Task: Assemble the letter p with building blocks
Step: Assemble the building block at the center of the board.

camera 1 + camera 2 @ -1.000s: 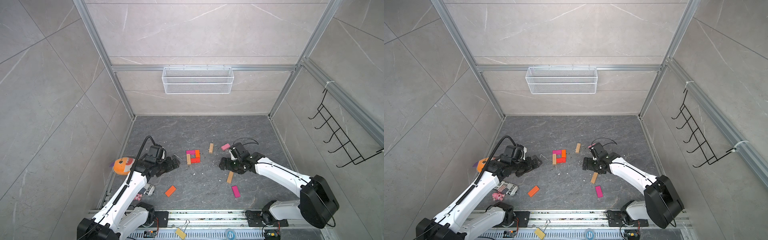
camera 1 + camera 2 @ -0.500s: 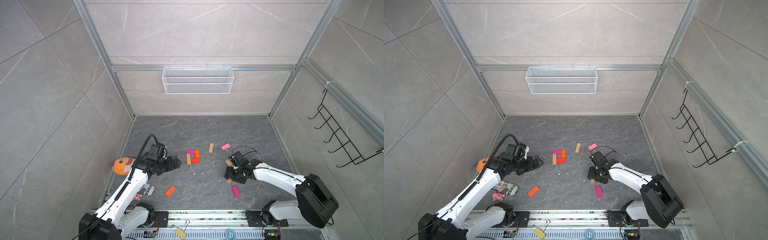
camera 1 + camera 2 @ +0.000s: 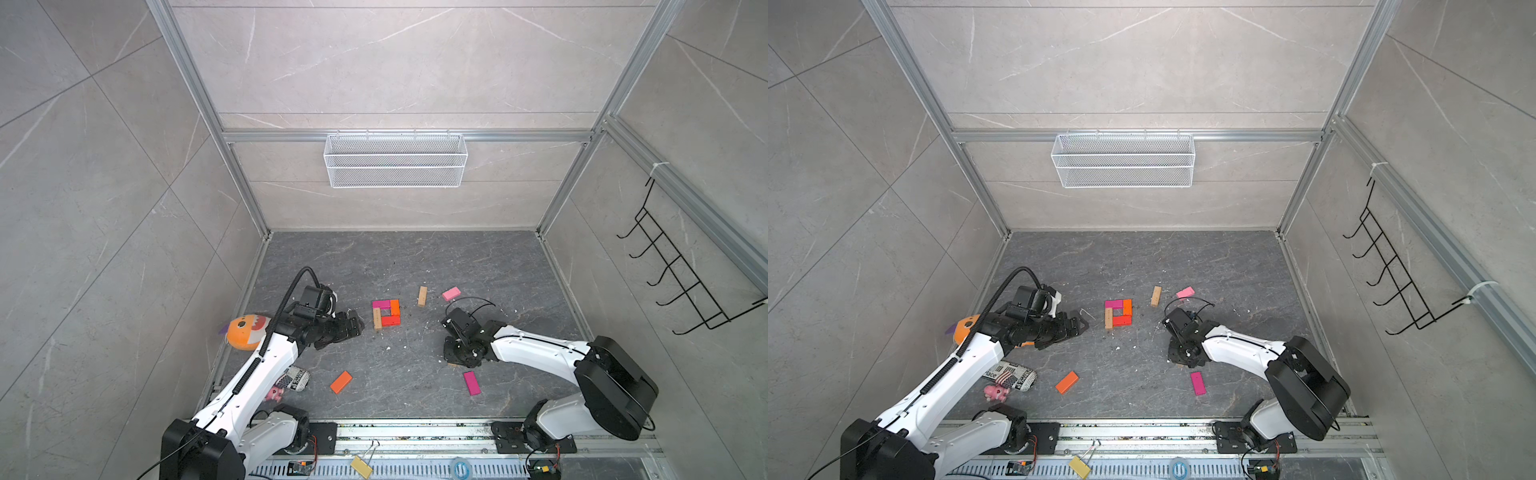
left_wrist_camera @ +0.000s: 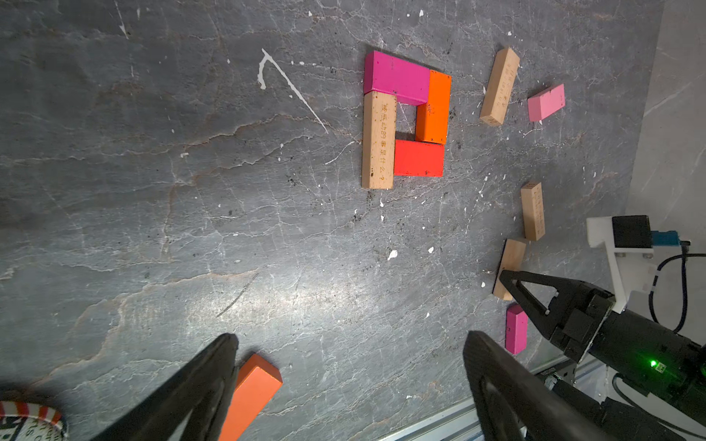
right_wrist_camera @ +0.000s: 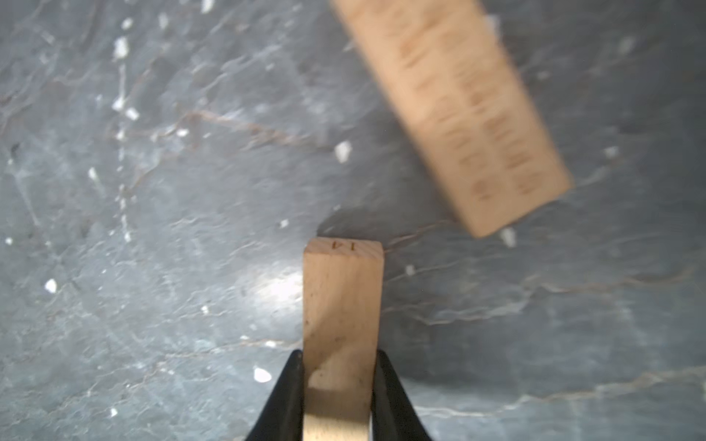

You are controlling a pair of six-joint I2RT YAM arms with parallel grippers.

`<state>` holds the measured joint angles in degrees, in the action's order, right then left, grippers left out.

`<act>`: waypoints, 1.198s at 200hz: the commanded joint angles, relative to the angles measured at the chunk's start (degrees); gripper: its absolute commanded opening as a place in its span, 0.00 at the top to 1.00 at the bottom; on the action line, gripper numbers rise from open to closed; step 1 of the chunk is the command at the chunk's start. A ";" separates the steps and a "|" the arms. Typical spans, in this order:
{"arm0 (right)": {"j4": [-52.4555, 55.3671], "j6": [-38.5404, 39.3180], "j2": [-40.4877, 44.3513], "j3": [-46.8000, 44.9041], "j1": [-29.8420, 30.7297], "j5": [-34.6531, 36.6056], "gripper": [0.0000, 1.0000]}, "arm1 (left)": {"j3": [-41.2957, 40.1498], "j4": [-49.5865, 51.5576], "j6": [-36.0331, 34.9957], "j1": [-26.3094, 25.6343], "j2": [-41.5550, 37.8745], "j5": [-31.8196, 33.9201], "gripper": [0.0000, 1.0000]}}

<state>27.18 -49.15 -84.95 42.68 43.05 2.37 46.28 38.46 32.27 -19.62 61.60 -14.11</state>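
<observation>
The letter p (image 3: 386,313) (image 4: 405,118) lies mid-floor: a tan stem (image 4: 377,141) with magenta, orange and red blocks forming a loop. My right gripper (image 5: 338,359) (image 3: 457,361) is shut on a tan wooden block (image 5: 342,305) (image 4: 510,267), low over the floor to the right of the figure. A second tan block (image 5: 458,107) (image 4: 533,210) lies just beyond it. My left gripper (image 4: 349,340) (image 3: 353,324) is open and empty, left of the figure. Loose blocks: tan (image 3: 422,296), light pink (image 3: 451,293), magenta (image 3: 471,382), orange (image 3: 341,382).
An orange plush fish (image 3: 245,332) lies at the left wall under my left arm, with a printed pouch (image 3: 293,378) and a small pink toy (image 3: 274,392) nearer the front. A wire basket (image 3: 395,160) hangs on the back wall, a black hook rack (image 3: 681,274) on the right wall.
My right gripper moved toward the front of the floor, came down over a tan block and closed on it. The left arm has barely moved.
</observation>
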 commanded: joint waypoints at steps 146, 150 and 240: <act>2.47 3.16 -28.59 36.65 15.13 -3.51 0.79 | 2.02 9.68 2.63 0.23 -6.56 9.12 0.03; 2.65 3.25 -29.23 37.30 15.24 -3.59 0.79 | 1.89 9.66 2.76 0.22 -6.57 9.12 0.03; 6.95 3.66 -35.87 44.91 15.43 -2.70 0.78 | 1.97 8.55 1.83 0.28 -5.61 9.30 0.04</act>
<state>30.92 -46.28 -118.72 85.12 58.22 -1.48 46.41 46.48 34.33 -19.62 55.94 -5.52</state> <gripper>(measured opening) 0.276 0.962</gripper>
